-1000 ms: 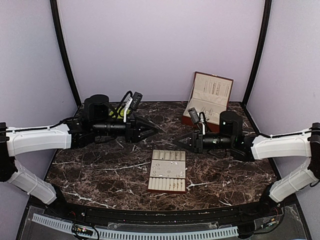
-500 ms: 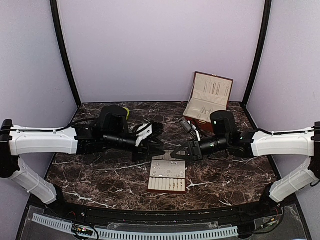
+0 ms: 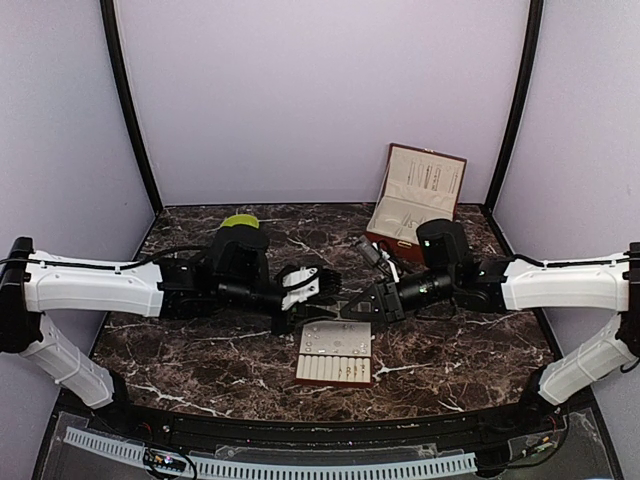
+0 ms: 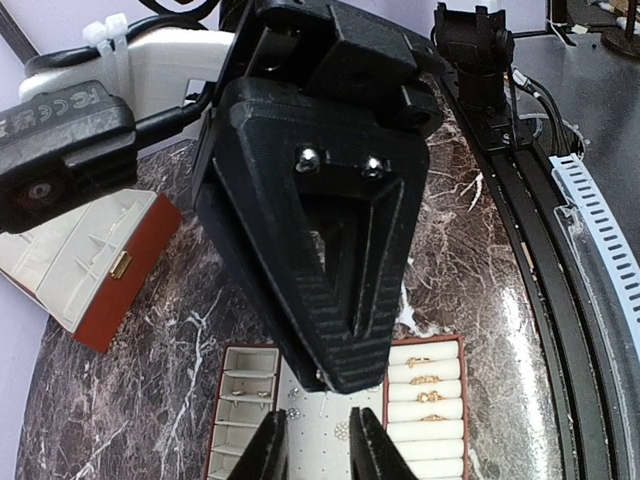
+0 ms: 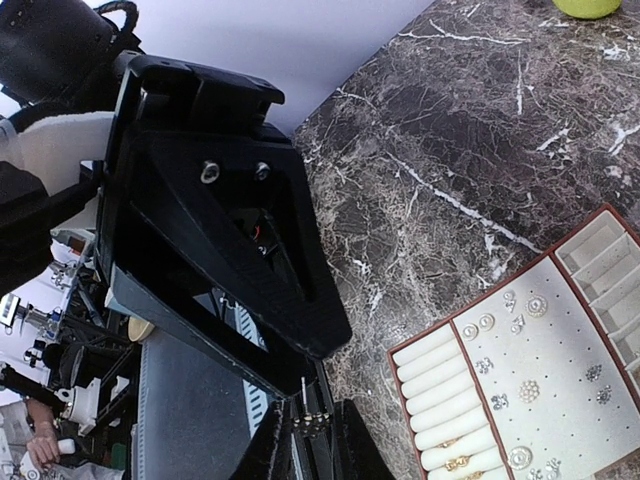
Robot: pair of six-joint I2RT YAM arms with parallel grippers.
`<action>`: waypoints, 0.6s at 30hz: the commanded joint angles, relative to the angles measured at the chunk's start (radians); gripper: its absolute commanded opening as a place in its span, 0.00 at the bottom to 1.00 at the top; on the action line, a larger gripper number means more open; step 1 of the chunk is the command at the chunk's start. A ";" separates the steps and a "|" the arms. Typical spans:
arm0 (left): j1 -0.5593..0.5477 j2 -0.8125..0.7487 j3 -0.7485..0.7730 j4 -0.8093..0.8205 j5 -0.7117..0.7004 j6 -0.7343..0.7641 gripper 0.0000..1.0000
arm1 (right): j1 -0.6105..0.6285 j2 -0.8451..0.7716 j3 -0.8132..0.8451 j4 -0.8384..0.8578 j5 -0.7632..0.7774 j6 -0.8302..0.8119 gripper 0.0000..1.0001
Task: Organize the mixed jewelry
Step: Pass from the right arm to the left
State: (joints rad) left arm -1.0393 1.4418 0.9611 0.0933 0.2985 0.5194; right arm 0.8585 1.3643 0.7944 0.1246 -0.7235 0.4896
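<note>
On the beige slotted tray [image 3: 333,383], the mixed jewelry [image 5: 525,390] is already partly sorted. Small silvery studs dot the perforated middle panel, and a few gold-toned rings [image 4: 420,378] sit in the padded rolls at one end. The compartments at the other end look mostly bare.

Directly above the tray's far edge, the right jaws are nearly closed. They pinch what looks like a tiny piece [image 5: 306,418] with a thin pin standing up from it, though it is too small to name. The left jaws hang beside them over the same edge, set only a narrow gap apart. Nothing shows between them, and the tray can be seen through the gap. Seen from above, the two sets of jaws point toward each other and almost meet.

Beyond the tray at the back right stands an open brown jewelry box [image 3: 415,205]. A lime-green bowl [image 3: 238,221] sits behind the left arm. Both rest on the dark marbled surface [image 3: 200,350].

The main risk, I judge, is crowding. With both arms above one small tray, either one moving could knock the other and shake the pinched piece loose. The piece could then fall among the studs or roll out onto the surface, where the veined pattern would hide it. Coming down too low could also nudge the tray or scatter the studs already placed.
</note>
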 commanded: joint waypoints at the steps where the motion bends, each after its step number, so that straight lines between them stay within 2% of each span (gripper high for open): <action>1: -0.016 0.014 0.027 -0.010 -0.021 0.022 0.22 | 0.012 0.007 0.026 0.010 -0.018 -0.013 0.14; 18: -0.045 0.032 0.039 0.000 -0.040 0.025 0.06 | 0.014 0.025 0.028 -0.009 -0.009 -0.019 0.14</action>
State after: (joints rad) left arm -1.0729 1.4792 0.9680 0.0940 0.2626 0.5362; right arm 0.8654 1.3773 0.7944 0.1070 -0.7292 0.4862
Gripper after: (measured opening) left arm 0.092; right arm 0.139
